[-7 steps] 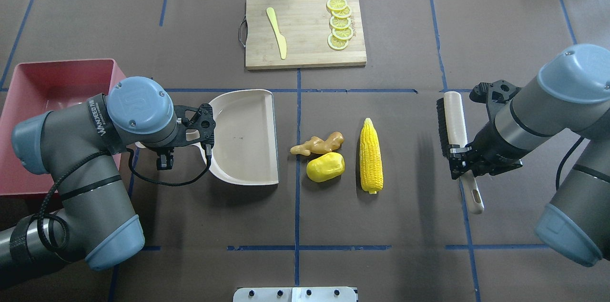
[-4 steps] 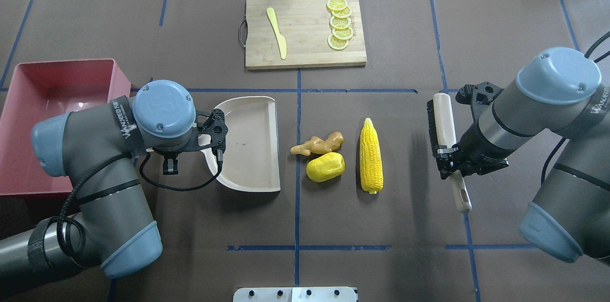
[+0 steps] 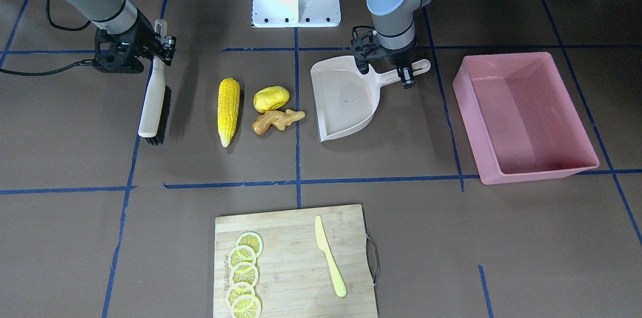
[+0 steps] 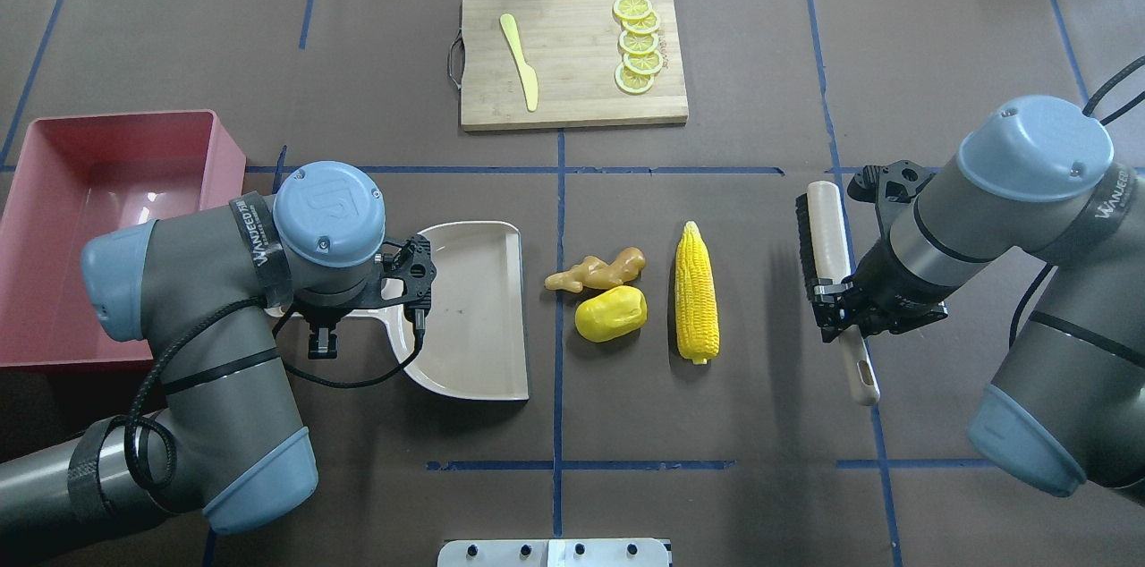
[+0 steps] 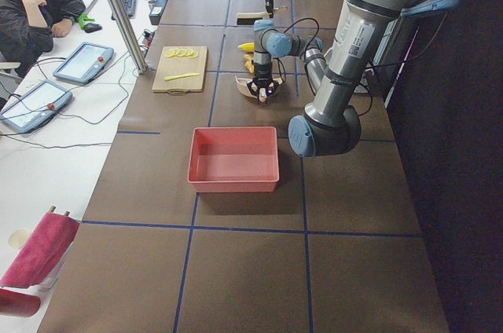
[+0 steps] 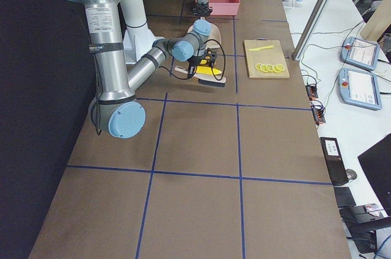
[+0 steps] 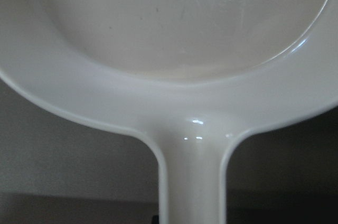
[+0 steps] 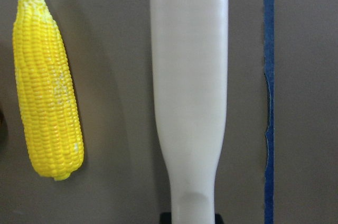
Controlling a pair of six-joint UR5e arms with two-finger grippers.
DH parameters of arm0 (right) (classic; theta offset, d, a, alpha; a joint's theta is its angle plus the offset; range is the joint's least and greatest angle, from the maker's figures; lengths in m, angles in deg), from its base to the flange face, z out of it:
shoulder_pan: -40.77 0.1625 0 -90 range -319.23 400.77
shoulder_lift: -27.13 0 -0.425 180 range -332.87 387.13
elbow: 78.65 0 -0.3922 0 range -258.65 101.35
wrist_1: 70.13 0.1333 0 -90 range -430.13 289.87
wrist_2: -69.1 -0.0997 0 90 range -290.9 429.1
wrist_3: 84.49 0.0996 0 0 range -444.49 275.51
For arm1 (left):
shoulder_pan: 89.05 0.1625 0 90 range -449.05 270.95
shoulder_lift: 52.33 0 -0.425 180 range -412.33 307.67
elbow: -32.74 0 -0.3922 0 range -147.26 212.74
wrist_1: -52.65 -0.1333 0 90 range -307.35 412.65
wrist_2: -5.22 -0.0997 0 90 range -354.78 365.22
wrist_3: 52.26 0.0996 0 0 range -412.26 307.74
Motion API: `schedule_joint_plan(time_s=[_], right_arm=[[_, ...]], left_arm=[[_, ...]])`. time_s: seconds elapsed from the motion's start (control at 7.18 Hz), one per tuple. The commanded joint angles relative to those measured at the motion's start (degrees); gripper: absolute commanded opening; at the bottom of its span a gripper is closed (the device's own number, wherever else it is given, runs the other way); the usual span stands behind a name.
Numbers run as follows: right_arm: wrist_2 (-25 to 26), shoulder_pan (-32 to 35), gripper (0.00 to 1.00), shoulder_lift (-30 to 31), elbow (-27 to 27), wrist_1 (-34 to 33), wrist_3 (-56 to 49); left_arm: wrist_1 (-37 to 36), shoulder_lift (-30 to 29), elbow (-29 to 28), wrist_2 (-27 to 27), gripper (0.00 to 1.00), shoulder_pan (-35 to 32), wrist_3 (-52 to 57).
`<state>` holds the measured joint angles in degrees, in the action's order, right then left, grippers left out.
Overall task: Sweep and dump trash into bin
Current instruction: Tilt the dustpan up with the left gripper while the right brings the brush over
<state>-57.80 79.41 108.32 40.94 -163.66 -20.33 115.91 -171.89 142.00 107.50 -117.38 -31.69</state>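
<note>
While the left claw (image 3: pixel 394 70) is closed on the handle of the beige dustpan (image 4: pixel 474 317), the right claw (image 4: pixel 841 317) is clamped on the handle of the brush (image 4: pixel 827 227). The corn cob (image 4: pixel 696 290), potato lump (image 4: pixel 611 314) and ginger root (image 4: pixel 597 270) lie on the table (image 4: pixel 716 424) between dustpan and brush, with the ginger root touching the potato lump. The pink bin (image 3: pixel 521 117) stands beyond the dustpan on the robot's left, well apart from them.

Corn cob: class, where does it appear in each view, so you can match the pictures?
Front-facing: corn left of centre, between brush and potato.
Overhead: corn right of centre.
Exterior left: corn far, top centre, tiny.
Exterior right: corn upper middle, past brush.
Left wrist: not in it.
Right wrist: corn at left.
Landmark: the brush alongside it.
</note>
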Motion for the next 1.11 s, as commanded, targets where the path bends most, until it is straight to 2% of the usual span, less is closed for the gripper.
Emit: schedule_joint_plan(time_s=[0.0,0.14,0.42,0.56,0.84,0.97], right_arm=[[-0.1,-1.28,0.0,-2.51,-1.81,-0.07,0.0],[-0.1,-2.85,0.0,-5.49,-3.65,-1.47,0.0],[1.2,-5.4,0.0,-6.4,-3.23,-5.17,0.0],[3.82,-7.94,0.0,-7.09,-3.58,-7.7,0.0],[5.08,-9.45,0.0,-10.6,-4.19,-14.55,-1.05],[8.39,-11.46,0.0,-11.49,-4.54,-14.75,-1.05]], left_arm=[[-0.24,-0.41,-0.45,1.95,0.0,0.12,0.26],[-0.16,-0.5,-0.46,1.95,0.0,0.12,0.26],[-0.24,-0.59,-0.72,1.95,0.0,0.29,0.26],[-0.24,-0.59,-0.81,1.95,0.0,0.29,0.34],[-0.16,-0.59,-1.16,1.87,0.0,0.47,0.26],[-0.16,-0.59,-1.16,1.78,0.0,0.56,0.34]])
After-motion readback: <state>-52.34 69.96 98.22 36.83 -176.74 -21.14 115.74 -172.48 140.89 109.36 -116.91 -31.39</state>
